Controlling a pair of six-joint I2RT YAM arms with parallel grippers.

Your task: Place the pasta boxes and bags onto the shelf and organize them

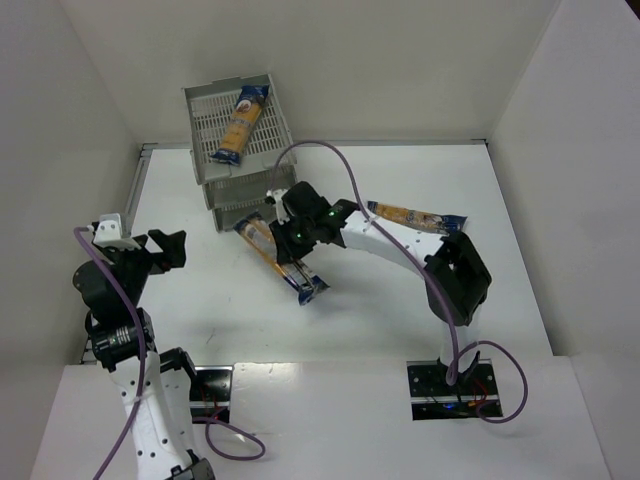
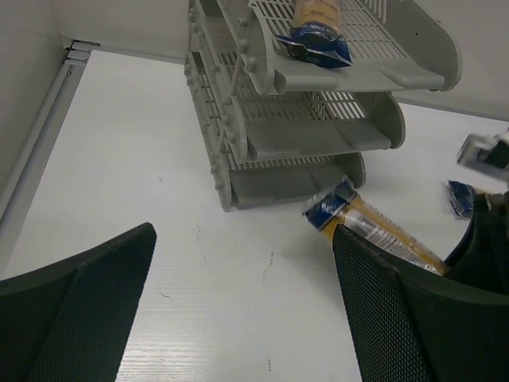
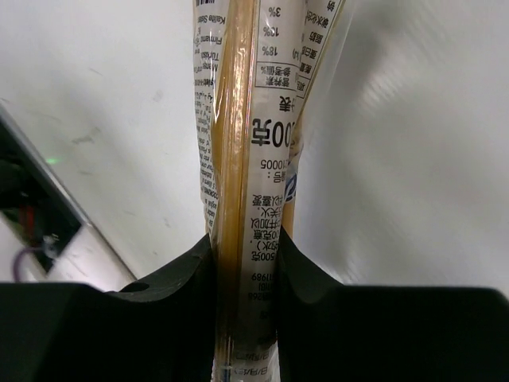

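Observation:
The grey three-tray shelf (image 1: 215, 185) stands at the back left and also shows in the left wrist view (image 2: 318, 143). One pasta package (image 1: 243, 122) lies in its top tray (image 2: 318, 36). My right gripper (image 1: 290, 240) is shut on a second pasta package (image 1: 300, 278), gripped near its middle (image 3: 246, 159). Its blue far end (image 2: 330, 208) sits just in front of the bottom tray. A third pasta package (image 1: 415, 215) lies on the table to the right. My left gripper (image 1: 165, 248) is open and empty at the left (image 2: 242, 239).
White walls enclose the table on the left, back and right. A metal rail (image 2: 44, 135) runs along the left wall. A purple cable (image 1: 330, 150) loops over the right arm near the shelf.

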